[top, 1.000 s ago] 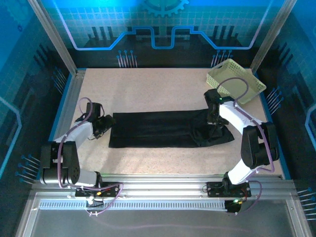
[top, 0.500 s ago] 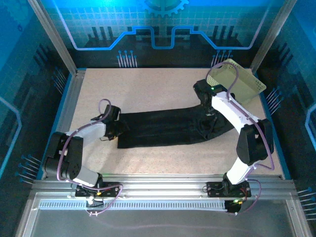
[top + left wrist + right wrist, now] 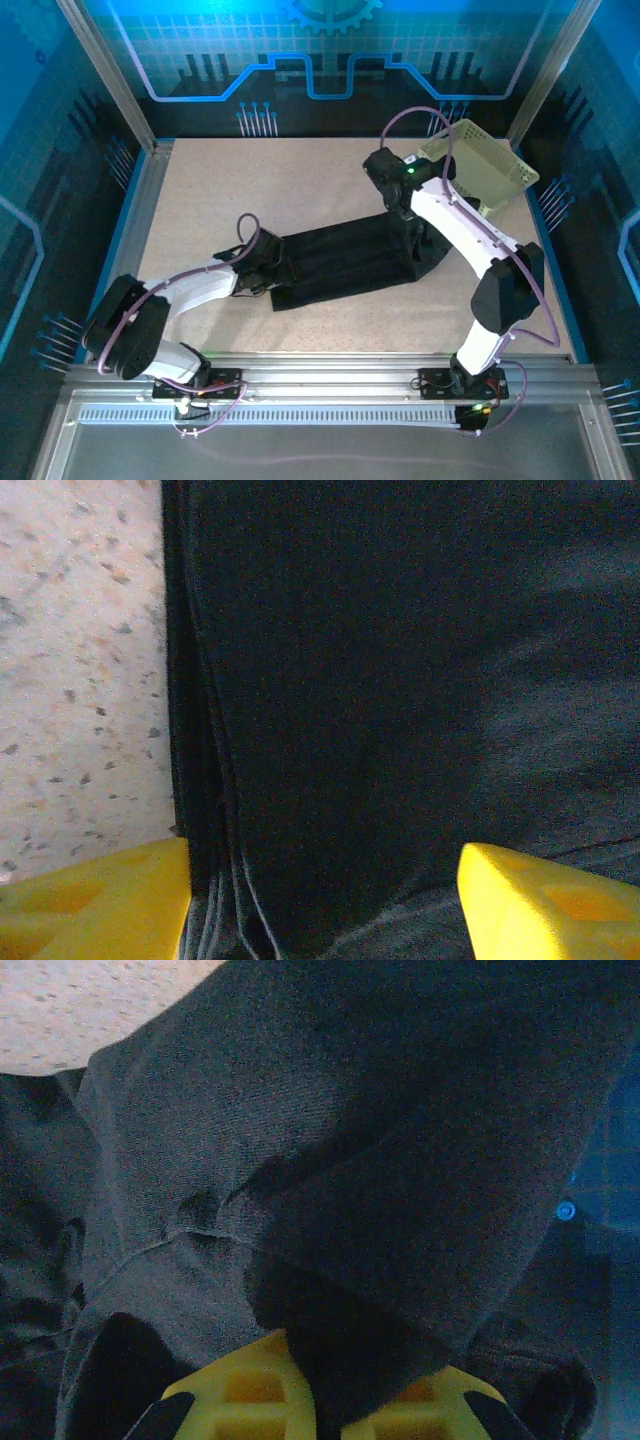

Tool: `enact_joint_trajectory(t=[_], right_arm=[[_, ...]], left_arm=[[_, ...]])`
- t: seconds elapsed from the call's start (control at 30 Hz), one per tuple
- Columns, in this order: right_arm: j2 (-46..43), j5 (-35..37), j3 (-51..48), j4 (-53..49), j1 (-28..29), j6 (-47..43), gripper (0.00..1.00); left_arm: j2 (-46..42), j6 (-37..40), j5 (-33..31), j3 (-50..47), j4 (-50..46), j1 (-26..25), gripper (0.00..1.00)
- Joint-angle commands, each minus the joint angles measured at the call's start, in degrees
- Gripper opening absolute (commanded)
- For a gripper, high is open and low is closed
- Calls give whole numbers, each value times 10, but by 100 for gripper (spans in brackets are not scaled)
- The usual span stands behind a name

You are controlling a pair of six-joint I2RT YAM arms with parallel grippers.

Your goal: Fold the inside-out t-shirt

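Holding up one end of the black t-shirt (image 3: 340,262), already a narrow strip mid-surface (image 3: 300,190), in the clamped right hand (image 3: 335,1380), left hand (image 3: 325,880) gaping over the other end, crosswise folds pending.

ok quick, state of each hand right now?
Left hand: open, fingers spread over the black soft fabric t-shirt.
Right hand: closed, pinching the t-shirt's fabric.
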Motion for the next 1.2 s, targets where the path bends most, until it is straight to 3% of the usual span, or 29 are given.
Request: enact_joint_trajectory(t=[0.0, 0.13, 0.37, 0.53, 0.87, 1.17], right_arm=[[7, 15, 19, 3, 38, -42, 0], [18, -10, 17, 6, 71, -40, 0], [45, -68, 34, -13, 129, 13, 0], [79, -125, 62, -33, 152, 73, 0], [122, -251, 113, -15, 188, 129, 1], [134, -328, 117, 22, 208, 158, 2]], left_arm=[[-39, -8, -10, -16, -11, 28, 71], [-44, -3, -5, -27, -14, 56, 71], [-16, -17, 14, -52, 35, 57, 68], [5, -29, 33, -65, 71, 54, 62], [20, -37, 43, -81, 109, 34, 40], [45, -50, 48, -86, 134, 15, 36]])
